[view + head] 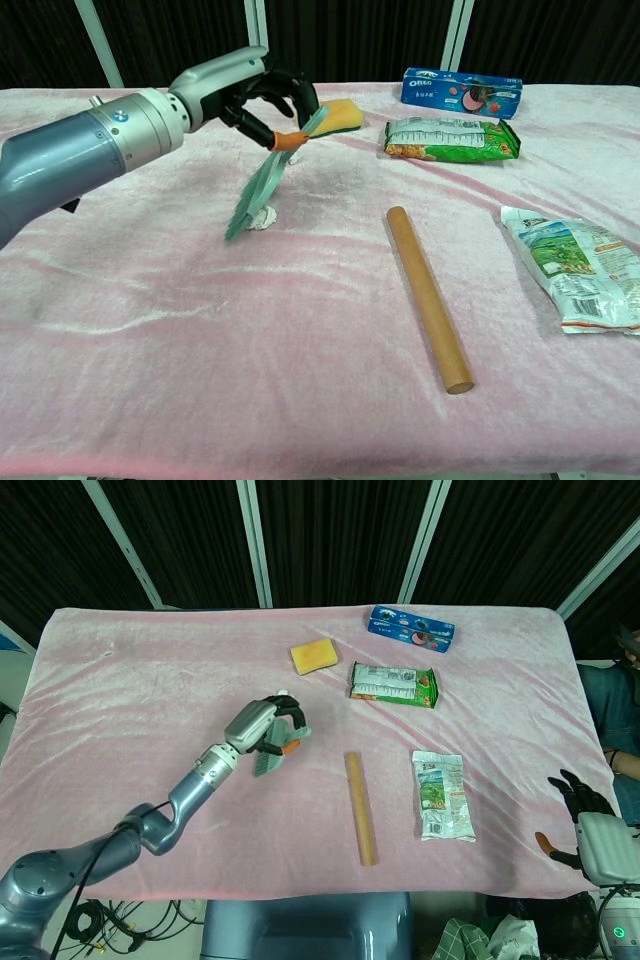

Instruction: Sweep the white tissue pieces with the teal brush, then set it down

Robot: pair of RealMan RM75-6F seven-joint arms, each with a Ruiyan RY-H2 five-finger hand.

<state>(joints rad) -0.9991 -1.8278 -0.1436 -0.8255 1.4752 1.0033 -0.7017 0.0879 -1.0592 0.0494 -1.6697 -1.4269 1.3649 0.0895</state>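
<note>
one teal brush point(262, 182), bristles fanned downward.

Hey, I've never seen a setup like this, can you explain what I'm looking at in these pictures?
It is a two-armed robot at a table with a pink cloth. One picture looks down from its head, the other looks out from its chest. Its left hand holds a teal brush, bristles down by a white tissue piece. Its right hand hangs open off the table edge. Also on the cloth: a yellow sponge, a wooden rod, a blue cookie box and two snack bags.
</note>
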